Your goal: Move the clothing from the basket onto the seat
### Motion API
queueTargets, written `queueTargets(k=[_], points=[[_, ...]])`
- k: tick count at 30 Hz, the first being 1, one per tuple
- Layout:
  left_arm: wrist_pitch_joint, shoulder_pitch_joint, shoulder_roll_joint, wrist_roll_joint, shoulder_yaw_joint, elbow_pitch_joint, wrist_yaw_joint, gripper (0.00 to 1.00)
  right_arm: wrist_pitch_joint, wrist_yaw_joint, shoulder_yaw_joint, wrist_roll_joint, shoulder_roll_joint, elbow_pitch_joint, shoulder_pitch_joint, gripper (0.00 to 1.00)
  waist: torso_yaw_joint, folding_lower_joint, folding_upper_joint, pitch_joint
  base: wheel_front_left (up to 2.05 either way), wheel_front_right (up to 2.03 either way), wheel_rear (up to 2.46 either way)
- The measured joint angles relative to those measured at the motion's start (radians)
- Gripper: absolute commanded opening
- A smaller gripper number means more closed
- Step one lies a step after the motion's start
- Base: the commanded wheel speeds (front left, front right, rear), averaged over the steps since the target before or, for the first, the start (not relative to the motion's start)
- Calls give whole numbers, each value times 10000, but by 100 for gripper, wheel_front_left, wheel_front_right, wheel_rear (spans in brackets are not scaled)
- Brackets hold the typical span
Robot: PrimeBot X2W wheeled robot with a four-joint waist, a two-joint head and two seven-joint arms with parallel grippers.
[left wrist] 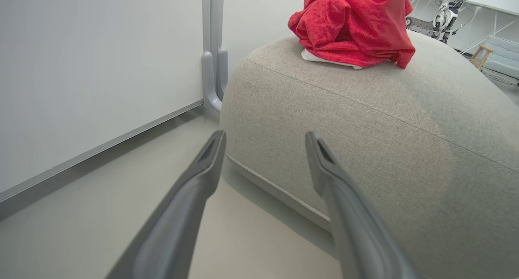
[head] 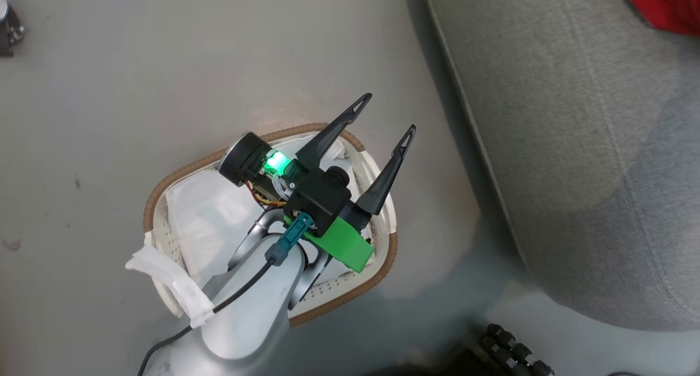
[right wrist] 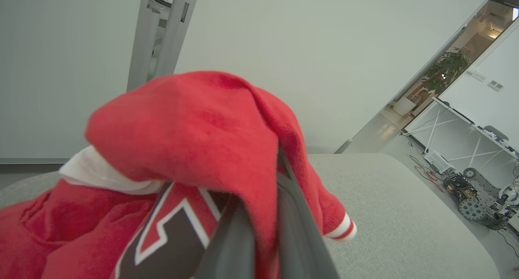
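**A:** Where's the clothing (left wrist: 352, 27)?

**B:** Heaped on top of the grey seat (left wrist: 365, 129), in the upper middle of the left wrist view. In the head view it is a red corner at the far upper right. One garment, with the black-and-white print, hangs across the middle of the right wrist view, above the cushion.

**A:** Is that one held?

**B:** It looks so. The right pincer (right wrist: 263, 214) has its fingers close together with a red fold between them, and cloth is draped over the tips.

**A:** And the other one?

**B:** The left pincer (head: 388, 113) is spread wide and holding nothing. It is over the basket (head: 147, 212), lower centre of the head view.

**A:** Anything left in there?

**B:** I see a white liner (head: 197, 212) and no red, though the arm hides part of the inside. I'd say the task is nearly done: the right pincer has to let its garment drop onto the seat, and then someone should check the hidden patch of basket.
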State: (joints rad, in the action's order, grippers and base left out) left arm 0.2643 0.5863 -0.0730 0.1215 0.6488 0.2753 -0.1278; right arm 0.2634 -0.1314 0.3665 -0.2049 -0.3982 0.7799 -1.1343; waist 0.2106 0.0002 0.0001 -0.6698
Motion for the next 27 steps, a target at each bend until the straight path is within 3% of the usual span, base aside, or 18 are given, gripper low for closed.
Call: queueTargets(k=[4, 5, 6, 7, 8, 9, 18, 27], points=[[-2, 0, 6, -67, 2, 61, 0, 100, 0, 0, 153, -230, 355, 111, 383, 0, -293, 0, 0, -276, 0, 0, 0], [0, -1, 2, -84, -6, 84, 0, 100, 0, 0, 173, -293, 433, 82, 446, 13, -351, 0, 0, -316, 0, 0, 0], [0, -3, 0, -84, -17, 117, 0, 100, 0, 0, 188, -347, 512, 21, 533, 36, -393, 0, 0, -334, 0, 0, 0], [-2, -8, -2, -84, -36, 142, 0, 100, 0, 0, 205, -368, 589, -65, 627, 69, -410, 0, 0, -320, 0, 0, 0], [0, -11, -2, -84, -42, 157, 0, 100, -2, 0, 215, -395, 633, -134, 709, 89, -417, 0, 0, -294, 0, 0, 0], [0, -22, 0, -82, -54, 169, 0, 100, 0, 0, 217, -414, 667, -265, 820, 100, -420, 0, 0, -248, 0, 0, 0], [0, -674, 44, 194, -362, 247, 4, 100, 0, 0, -236, -431, 945, -1139, 2058, 100, -294, -1, 0, 623, 0, 0, 0], [-2, -1513, 134, 598, -1095, 219, 109, 100, 0, 0, -1156, -242, 809, -1127, 2605, 100, -291, -2, 0, 2092, 0, 0, 0]])
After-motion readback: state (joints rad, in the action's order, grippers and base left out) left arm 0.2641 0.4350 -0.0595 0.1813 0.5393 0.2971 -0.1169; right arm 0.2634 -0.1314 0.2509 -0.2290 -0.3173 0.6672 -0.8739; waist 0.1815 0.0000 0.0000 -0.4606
